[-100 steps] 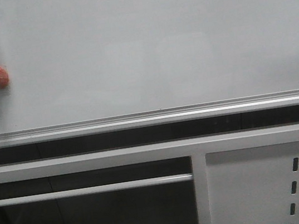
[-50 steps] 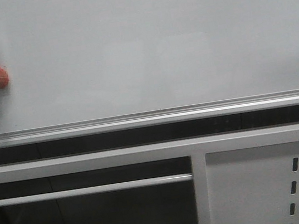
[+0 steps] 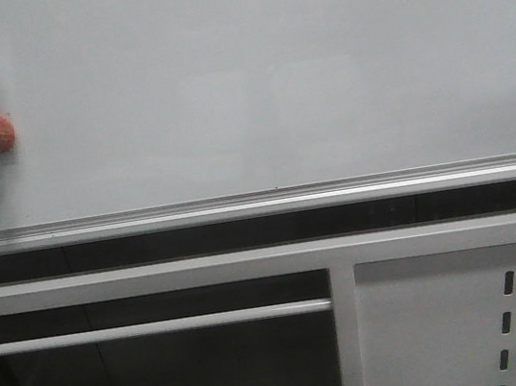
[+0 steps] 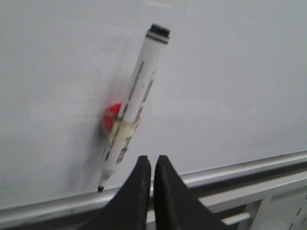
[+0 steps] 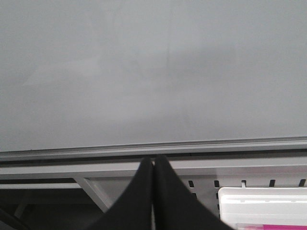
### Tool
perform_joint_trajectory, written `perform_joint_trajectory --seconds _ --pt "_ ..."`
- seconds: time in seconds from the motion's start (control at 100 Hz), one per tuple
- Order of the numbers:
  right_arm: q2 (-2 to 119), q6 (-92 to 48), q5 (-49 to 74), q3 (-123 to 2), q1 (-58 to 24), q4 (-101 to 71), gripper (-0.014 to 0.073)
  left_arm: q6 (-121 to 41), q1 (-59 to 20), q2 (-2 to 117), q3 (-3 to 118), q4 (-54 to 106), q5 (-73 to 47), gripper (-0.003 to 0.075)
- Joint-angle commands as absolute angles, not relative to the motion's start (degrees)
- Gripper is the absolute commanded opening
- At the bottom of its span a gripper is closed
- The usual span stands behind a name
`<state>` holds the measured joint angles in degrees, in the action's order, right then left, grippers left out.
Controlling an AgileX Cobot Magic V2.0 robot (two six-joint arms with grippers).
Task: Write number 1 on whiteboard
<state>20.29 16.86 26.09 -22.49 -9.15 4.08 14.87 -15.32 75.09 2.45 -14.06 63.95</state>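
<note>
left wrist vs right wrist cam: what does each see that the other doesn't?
Only the left wrist view shows the marker, cap end up and black tip down just above the rail, with a red blob behind its barrel where it hangs on the board. It also shows the left gripper, fingers together, just short of the marker.

Only the right wrist view shows a white tray holding something pink, plus the right gripper, fingers together.

Both show the whiteboard, with no stroke visible on it, and its silver edge rail.
</note>
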Motion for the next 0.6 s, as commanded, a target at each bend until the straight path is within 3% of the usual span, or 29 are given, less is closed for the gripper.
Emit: perform_joint_trajectory --seconds 0.0,0.13,0.4,0.59 --pt "21.16 16.23 21.87 -24.02 -9.34 4.03 -0.0071 13.57 -15.78 79.64 2.76 -11.08 78.18 -0.0018" --pt "21.16 16.23 22.74 -24.02 -9.34 4.03 -0.0071 13.76 -15.78 86.84 3.55 -13.44 78.18 0.0045" --pt "21.16 16.23 24.46 -24.02 -9.34 4.03 -0.0071 13.76 -15.78 89.06 5.23 -13.2 78.18 0.0421" --pt "21.16 16.23 24.46 -24.02 -9.34 4.03 -0.0071 13.38 -15.78 89.06 8.15 -12.85 78.18 0.0447"
